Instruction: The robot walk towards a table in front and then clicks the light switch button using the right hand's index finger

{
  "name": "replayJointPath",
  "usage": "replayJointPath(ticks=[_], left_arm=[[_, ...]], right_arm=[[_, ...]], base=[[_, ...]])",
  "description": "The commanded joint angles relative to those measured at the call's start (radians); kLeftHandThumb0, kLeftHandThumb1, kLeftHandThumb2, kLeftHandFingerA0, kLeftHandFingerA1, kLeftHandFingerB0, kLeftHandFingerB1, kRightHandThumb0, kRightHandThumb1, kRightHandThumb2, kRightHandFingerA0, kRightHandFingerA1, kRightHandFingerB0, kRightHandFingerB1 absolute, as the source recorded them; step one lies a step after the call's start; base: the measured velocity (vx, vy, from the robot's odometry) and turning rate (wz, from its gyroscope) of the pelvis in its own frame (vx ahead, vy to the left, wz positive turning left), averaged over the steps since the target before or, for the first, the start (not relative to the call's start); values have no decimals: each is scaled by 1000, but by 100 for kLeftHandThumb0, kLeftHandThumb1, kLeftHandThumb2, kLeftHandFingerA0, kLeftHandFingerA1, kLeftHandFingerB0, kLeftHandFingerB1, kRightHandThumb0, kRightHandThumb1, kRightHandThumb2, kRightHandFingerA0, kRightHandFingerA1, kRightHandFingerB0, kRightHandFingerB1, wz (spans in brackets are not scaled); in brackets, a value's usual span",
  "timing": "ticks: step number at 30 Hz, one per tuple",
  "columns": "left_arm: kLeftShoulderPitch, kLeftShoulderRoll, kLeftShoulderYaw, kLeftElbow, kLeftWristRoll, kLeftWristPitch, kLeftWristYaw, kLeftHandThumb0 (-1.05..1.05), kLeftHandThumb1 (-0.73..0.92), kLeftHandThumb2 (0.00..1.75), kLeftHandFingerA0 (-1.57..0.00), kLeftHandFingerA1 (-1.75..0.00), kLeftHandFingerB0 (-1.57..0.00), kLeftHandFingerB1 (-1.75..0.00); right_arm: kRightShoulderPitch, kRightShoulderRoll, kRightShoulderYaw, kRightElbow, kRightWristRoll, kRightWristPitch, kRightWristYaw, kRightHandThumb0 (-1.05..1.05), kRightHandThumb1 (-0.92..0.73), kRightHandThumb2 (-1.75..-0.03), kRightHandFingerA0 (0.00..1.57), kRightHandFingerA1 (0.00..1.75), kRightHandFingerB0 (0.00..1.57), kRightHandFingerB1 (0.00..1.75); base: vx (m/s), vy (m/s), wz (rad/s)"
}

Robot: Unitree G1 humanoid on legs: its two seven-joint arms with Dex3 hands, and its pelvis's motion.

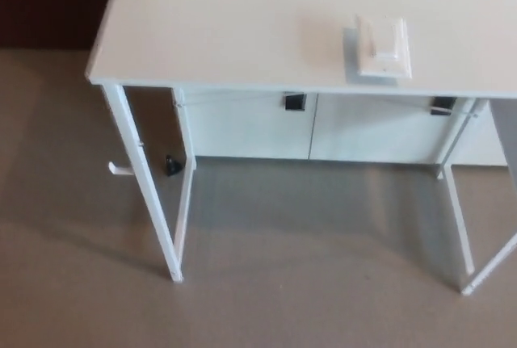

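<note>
Neither hand of the robot shows in the head view, so whether the right hand's fingers are spread or pressed together cannot be told, and the same goes for the left. What the view does show is a white table [218,25] seen from above, its top filling the upper part of the picture, with thin white legs [145,186] going down to a grey-brown floor [307,251]. On the table top, towards the right and close to the near edge, lies the light switch [383,47], a pale square plate with a rocker in its middle; nothing else rests on the top. Behind the table, low down, stands a white cabinet [250,130] with two dark handles. Judging by this, the walking step is in hand, since the table edge still lies some way ahead, while the pressing step is not yet begun. The next move likely calls for stopping squarely before the switch, bringing the right arm up over the near edge, and lowering one finger straight onto the rocker without sliding off the plate.
</note>
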Motion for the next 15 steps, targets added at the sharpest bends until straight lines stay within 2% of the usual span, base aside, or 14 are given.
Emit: replayJointPath(ticks=[1,8,13,15], left_arm=[[13,-6,-22,-16,33,-28,18,-16,70,61,-21,-38,-23,-33],[13,-4,-40,-10,49,-47,23,-15,71,61,-21,-38,-22,-33],[16,-1,-35,-16,45,-39,24,-16,71,61,-20,-38,-22,-33],[19,0,-33,-23,45,-32,25,-15,71,61,-21,-38,-22,-33]], right_arm=[[-9,-11,-6,14,0,-7,-4,-18,-54,-56,56,42,45,39],[-12,-16,-3,24,-7,-24,-3,-18,-54,-56,56,42,45,39],[-11,-16,-2,21,-7,-14,-5,-17,-54,-56,56,42,46,39],[-12,-17,-1,23,-7,-17,-5,-25,-51,-61,53,45,44,42]], base=[[79,67,7],[59,-64,5],[51,-273,5],[54,-388,-2]])
